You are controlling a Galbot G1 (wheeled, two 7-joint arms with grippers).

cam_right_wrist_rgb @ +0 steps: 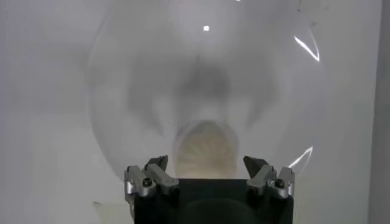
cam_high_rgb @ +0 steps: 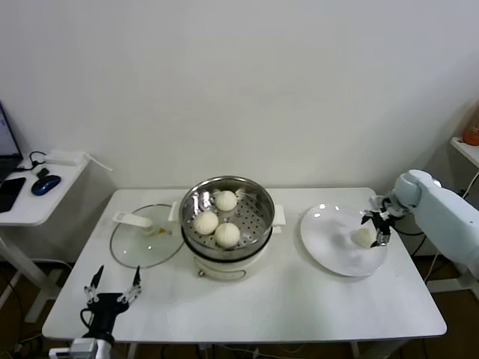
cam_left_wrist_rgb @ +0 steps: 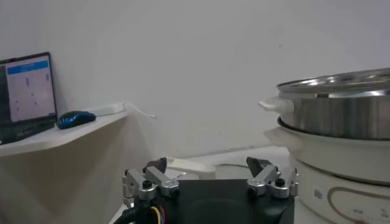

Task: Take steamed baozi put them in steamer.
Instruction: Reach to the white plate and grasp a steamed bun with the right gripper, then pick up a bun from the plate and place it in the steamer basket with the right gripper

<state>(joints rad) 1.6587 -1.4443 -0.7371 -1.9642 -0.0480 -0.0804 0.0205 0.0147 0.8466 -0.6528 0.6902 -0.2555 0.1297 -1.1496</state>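
Head view looks forward and down on the whole table (cam_high_rgb: 299, 299) from high up, wall behind; left wrist view sits low at table height near the front left corner, facing level past its own pincer (cam_left_wrist_rgb: 211, 181) toward the steamer (cam_left_wrist_rgb: 341, 115), also in the head view; right wrist view hangs close above the plate (cam_right_wrist_rgb: 122, 91), facing down, shared with the head view.

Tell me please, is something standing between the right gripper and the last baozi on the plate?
Nothing visible does. The right gripper, open, hangs directly over the baozi on the white plate.
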